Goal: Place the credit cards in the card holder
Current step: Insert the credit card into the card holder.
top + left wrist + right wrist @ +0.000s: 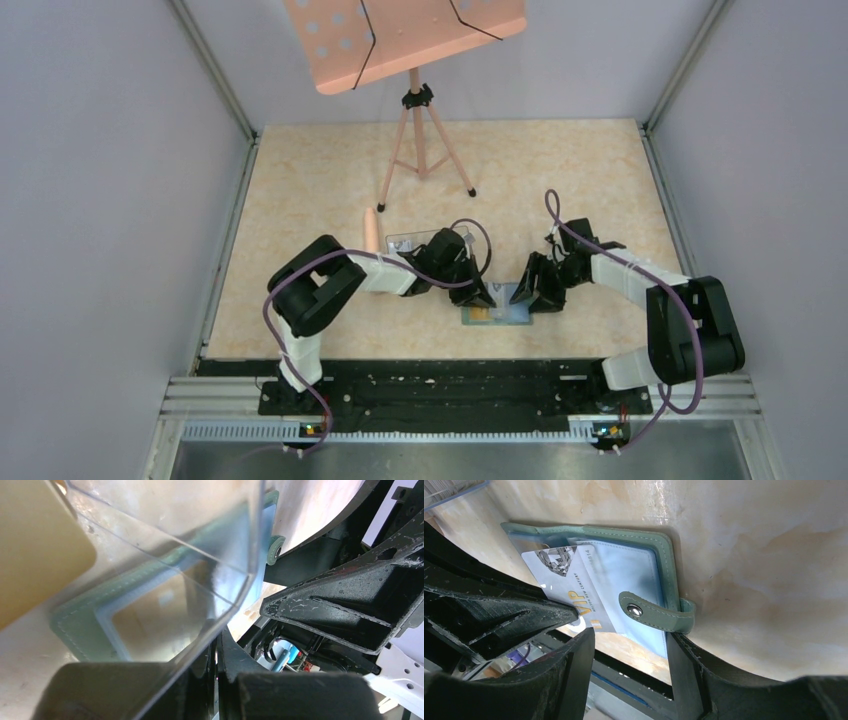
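Note:
The sage-green card holder (664, 555) lies open on the table, pale blue sleeves up, its snap strap (649, 615) folded over the edge. It also shows in the top view (508, 316). My left gripper (216, 647) is shut on a white-grey card (569, 575) marked VIP and holds one end of it tilted over the sleeve. In the left wrist view the clear plastic box looks glossy and see-through. An orange-yellow card (40, 545) lies at the holder's left side. My right gripper (629, 640) is open, and its fingers (684, 665) straddle the holder's right edge by the strap.
A clear plastic box (412, 243) sits just behind the left gripper. A pink rod lies left of it. A pink music stand on a tripod (420, 150) is at the back. The black base rail (440, 385) runs along the near table edge.

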